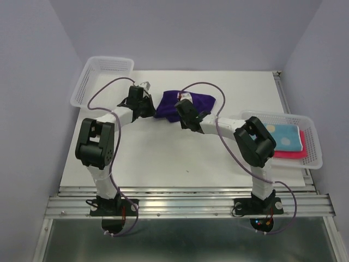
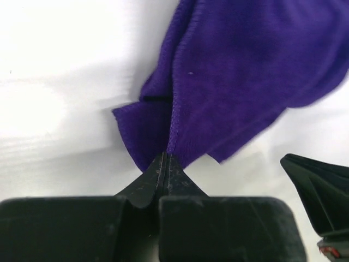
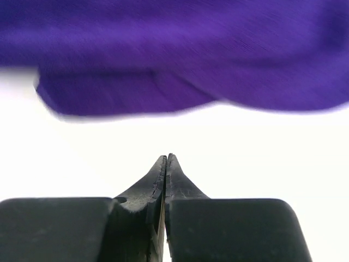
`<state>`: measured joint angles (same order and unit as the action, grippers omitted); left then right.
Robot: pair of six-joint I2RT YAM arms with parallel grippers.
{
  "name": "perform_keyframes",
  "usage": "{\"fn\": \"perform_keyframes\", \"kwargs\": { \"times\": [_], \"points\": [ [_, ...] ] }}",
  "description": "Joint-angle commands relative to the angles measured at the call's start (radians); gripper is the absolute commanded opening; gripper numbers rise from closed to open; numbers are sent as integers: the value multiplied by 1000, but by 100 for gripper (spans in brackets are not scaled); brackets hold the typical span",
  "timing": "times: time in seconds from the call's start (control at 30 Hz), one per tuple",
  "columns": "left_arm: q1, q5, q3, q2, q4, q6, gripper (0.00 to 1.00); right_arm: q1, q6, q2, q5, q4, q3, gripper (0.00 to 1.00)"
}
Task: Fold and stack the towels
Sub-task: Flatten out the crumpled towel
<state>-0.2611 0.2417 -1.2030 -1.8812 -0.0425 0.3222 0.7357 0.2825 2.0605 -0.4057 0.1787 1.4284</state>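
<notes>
Nearest us, the right basket (image 1: 313,159) at the edge of the table (image 1: 163,158) held a folded light blue towel (image 1: 286,136) on a pink-red towel (image 1: 292,155), so we judged two done and stacked; an orange one we could not find. Mid-table, the purple towel (image 1: 197,101) lay rumpled and unfolded. The left hand (image 2: 166,158) was together, apparently clamped on its corner, though the pinch was hard to confirm. The right hand (image 3: 166,158) was together on nothing, just short of the cloth. Farthest stood the left basket (image 1: 87,82). We read no writing anywhere.
</notes>
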Motion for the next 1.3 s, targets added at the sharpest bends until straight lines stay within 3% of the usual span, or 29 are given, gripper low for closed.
{"fn": "perform_keyframes", "kwargs": {
  "times": [0.0,0.1,0.17,0.23,0.4,0.57,0.67,0.7,0.83,0.97,1.1,1.13,1.2,1.23,1.27],
  "points": [
    [10,120,107,232,-175,89,0,-1,-16,-226,-22,-79,-127,1],
    [8,352,180,356,-276,169,0,-1,12,-347,69,-64,-200,1],
    [2,413,204,404,-298,219,0,-1,41,-402,70,-51,-262,1],
    [-13,435,220,485,-318,238,0,-1,63,-454,15,-41,-302,1],
    [-177,464,214,608,-338,317,0,-1,113,-629,-47,-12,-420,1],
    [-236,418,232,682,-356,417,0,-2,153,-724,-117,50,-468,1],
    [-199,167,273,737,-286,411,0,-2,153,-769,-98,51,-500,1],
    [-117,115,284,740,-228,414,0,-2,153,-780,-85,50,-508,1],
    [34,114,275,668,-247,385,0,-2,129,-801,-27,21,-540,4],
    [40,71,183,521,-212,315,0,-2,110,-760,-7,28,-530,6],
    [77,28,24,309,-39,244,0,-2,80,-679,48,38,-475,10],
    [86,30,2,247,-11,241,12,-2,75,-663,79,41,-464,16],
    [99,21,-18,222,18,232,65,-2,60,-629,100,45,-442,23],
    [99,12,-15,229,20,219,99,-1,46,-600,140,35,-422,41],
    [99,10,-15,243,20,215,99,-1,46,-583,168,35,-410,53]
  ]
}}
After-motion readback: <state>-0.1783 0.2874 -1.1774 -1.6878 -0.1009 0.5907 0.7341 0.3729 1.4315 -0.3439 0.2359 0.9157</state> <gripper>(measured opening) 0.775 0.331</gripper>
